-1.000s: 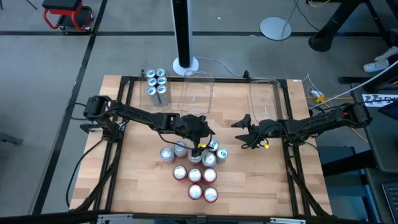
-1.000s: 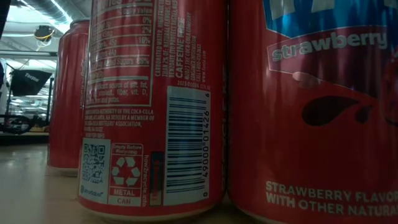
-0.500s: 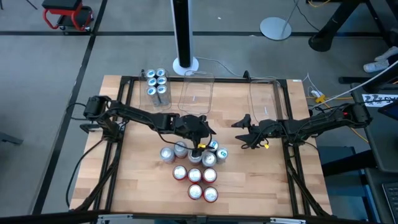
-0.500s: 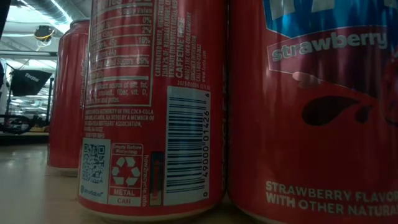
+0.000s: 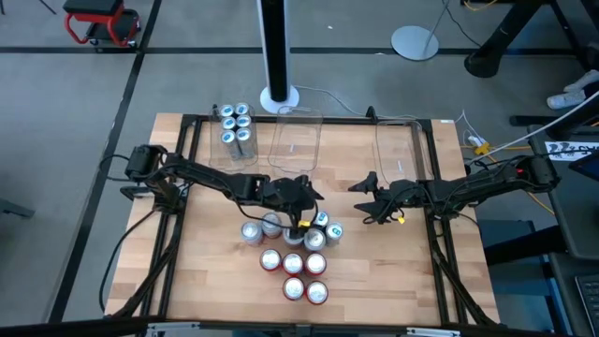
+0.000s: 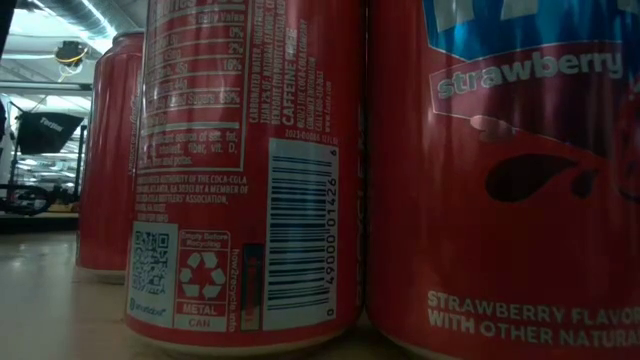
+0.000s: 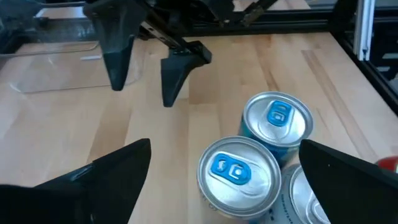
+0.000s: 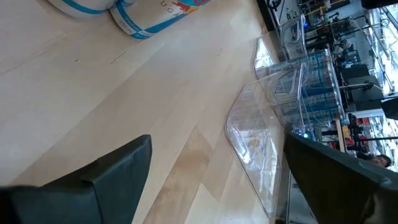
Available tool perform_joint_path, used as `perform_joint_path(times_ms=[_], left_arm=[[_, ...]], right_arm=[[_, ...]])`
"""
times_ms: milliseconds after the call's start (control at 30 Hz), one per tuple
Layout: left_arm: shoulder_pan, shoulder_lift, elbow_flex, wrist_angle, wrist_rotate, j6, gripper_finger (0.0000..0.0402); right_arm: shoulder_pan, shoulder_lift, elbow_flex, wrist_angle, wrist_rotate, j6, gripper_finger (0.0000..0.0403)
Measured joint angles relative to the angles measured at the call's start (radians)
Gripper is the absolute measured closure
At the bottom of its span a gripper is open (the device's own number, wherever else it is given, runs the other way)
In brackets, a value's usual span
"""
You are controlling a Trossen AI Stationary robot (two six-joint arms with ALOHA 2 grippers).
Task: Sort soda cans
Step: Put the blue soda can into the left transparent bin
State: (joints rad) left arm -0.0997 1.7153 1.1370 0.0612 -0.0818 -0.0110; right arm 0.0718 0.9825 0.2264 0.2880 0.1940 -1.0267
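Observation:
A cluster of soda cans [image 5: 292, 253] stands upright on the wooden table's near middle: silver-grey ones [image 5: 251, 231] at its left, teal-blue ones [image 5: 328, 226] at its right and red ones [image 5: 294, 277] nearest the front. The low view shows the red cans [image 6: 245, 170] close up. My left gripper [image 5: 304, 213] hangs open over the cluster's far side. In the left wrist view its fingers [image 7: 112, 180] stand wide on either side of two teal-blue cans [image 7: 239, 171] without touching them. My right gripper [image 5: 365, 201] waits open to the right of the cluster, above bare wood.
Three clear plastic tubs stand along the far edge. The left one [image 5: 236, 131] holds several blue-topped cans. The middle one [image 5: 296, 142] and the right one [image 5: 398, 145] show no cans. A black frame [image 5: 440, 234] runs around the table.

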Motion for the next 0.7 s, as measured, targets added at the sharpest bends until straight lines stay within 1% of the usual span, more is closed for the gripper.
perform_joint_path(times_ms=[100, 200, 500, 600, 700], left_arm=[[0.001, 0.0, 0.0, 0.0, 0.0, 0.028, 0.0008], [-0.003, 0.0, 0.0, -0.002, -0.001, -0.008, 0.0008], [-0.002, 0.012, 0.0, -0.009, 0.002, -0.006, 0.001], [-0.002, 0.036, -0.002, -0.015, 0.046, -0.009, 0.0011], [0.0, 0.057, -0.002, -0.015, 0.049, -0.008, 0.0011]], right_arm=[[0.0, 0.0, 0.0, 0.0, 0.0, 0.0, 0.0036], [0.0, 0.0, 0.0, -0.001, 0.0, 0.0, 0.0036], [0.0, 0.0, 0.0, -0.001, 0.0, 0.0, 0.0036], [0.0, 0.0, 0.0, -0.001, 0.0, 0.0, 0.0036], [0.0, 0.0, 0.001, -0.001, 0.0, 0.0, 0.0036]])
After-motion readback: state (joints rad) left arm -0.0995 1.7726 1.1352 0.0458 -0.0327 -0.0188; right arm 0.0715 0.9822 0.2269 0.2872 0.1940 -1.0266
